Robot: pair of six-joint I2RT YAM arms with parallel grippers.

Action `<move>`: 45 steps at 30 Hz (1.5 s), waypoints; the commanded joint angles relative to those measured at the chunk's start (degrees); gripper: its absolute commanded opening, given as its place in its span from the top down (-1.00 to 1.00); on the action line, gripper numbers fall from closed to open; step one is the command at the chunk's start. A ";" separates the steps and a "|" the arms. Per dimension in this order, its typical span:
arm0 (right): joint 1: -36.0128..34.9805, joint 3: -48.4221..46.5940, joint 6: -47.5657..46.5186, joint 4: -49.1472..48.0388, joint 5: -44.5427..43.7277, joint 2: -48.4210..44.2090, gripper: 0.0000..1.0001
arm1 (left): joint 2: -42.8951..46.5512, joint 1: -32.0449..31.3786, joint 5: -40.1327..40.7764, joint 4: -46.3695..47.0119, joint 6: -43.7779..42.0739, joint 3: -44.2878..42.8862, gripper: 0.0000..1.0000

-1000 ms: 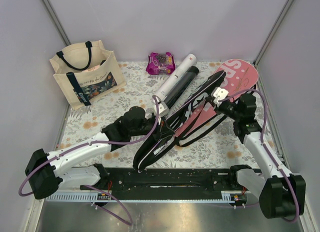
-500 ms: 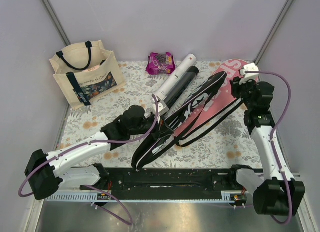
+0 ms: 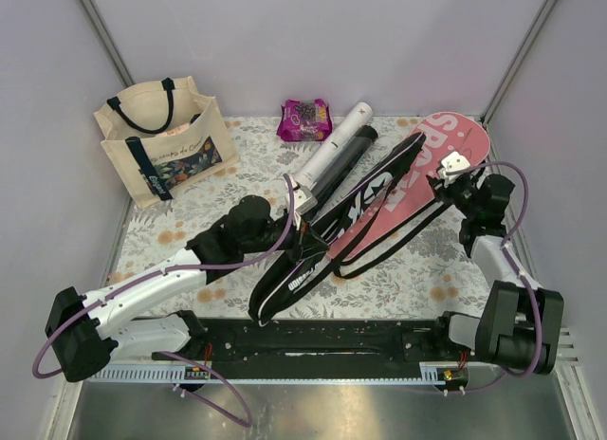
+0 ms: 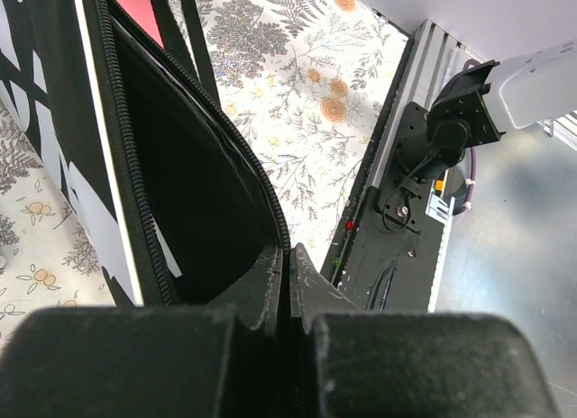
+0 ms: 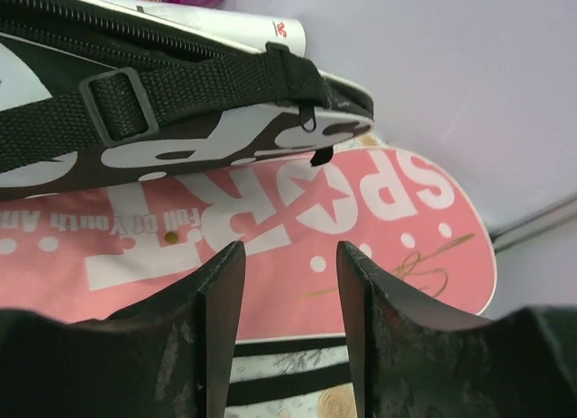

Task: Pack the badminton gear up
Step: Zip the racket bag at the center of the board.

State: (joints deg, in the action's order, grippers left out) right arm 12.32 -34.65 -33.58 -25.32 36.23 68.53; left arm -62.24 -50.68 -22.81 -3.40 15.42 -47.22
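Observation:
A black "SPORT" racket cover (image 3: 365, 198) lies diagonally over a pink one (image 3: 446, 141) on the floral table. My left gripper (image 3: 302, 233) is shut on the black cover's zipped edge near its narrow end. In the left wrist view the unzipped cover (image 4: 189, 193) gapes open, and its zip runs into my closed gripper (image 4: 290, 251). My right gripper (image 3: 444, 176) hangs open just above the pink cover's head. The right wrist view shows the pink cover (image 5: 297, 229) between its fingers (image 5: 221, 292), with nothing held. A white tube (image 3: 332, 154) and a black tube (image 3: 349, 158) lie side by side behind the covers.
A cream tote with navy handles (image 3: 161, 141) stands at the back left. A purple-pink snack packet (image 3: 305, 119) lies at the back wall. Black carry straps (image 3: 398, 236) trail from the covers toward the front right. A webbing strap with a buckle (image 5: 117, 107) crosses the black cover.
My right gripper has gone from shut to open and has swung from the covers' middle out to the right, over the pink cover's head. The left gripper stays shut, nearly in place.

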 commanded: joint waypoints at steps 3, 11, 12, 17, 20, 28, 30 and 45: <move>-0.36 0.20 -1.23 -24.67 7.19 5.64 -0.08 | 2.03 0.31 -5.23 5.86 1.28 -3.58 1.00; -0.45 -1.73 -7.98 -22.94 9.83 8.19 -0.11 | 2.30 0.58 -6.98 6.91 1.54 -3.05 1.00; -0.45 -1.99 -8.34 -22.58 9.83 8.54 -0.11 | 2.30 0.58 -6.99 6.91 1.54 -3.05 1.00; -1.24 -3.31 -11.50 -21.08 9.13 9.25 -0.11 | 2.12 0.75 -7.95 7.44 1.63 -2.96 1.00; -2.03 -4.63 -13.34 -19.51 8.42 9.78 -0.11 | 2.03 0.93 -8.48 7.62 1.72 -2.88 1.00; -2.82 -6.92 -18.88 -12.65 8.51 10.39 -0.08 | 1.59 1.28 -9.10 8.50 2.25 -2.61 1.00; -3.17 -7.01 -19.85 -11.34 8.33 10.48 -0.04 | 1.51 1.28 -9.27 8.67 2.25 -2.53 1.00; -6.08 -8.68 -22.49 -9.57 5.26 11.71 0.05 | 1.33 1.81 -10.33 9.38 2.69 -2.26 1.00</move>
State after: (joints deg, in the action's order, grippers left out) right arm 6.81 -41.01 -53.95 -34.85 43.00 79.83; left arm -62.24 -49.08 -29.34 -1.63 17.47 -47.22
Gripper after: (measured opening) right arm 0.488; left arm 0.034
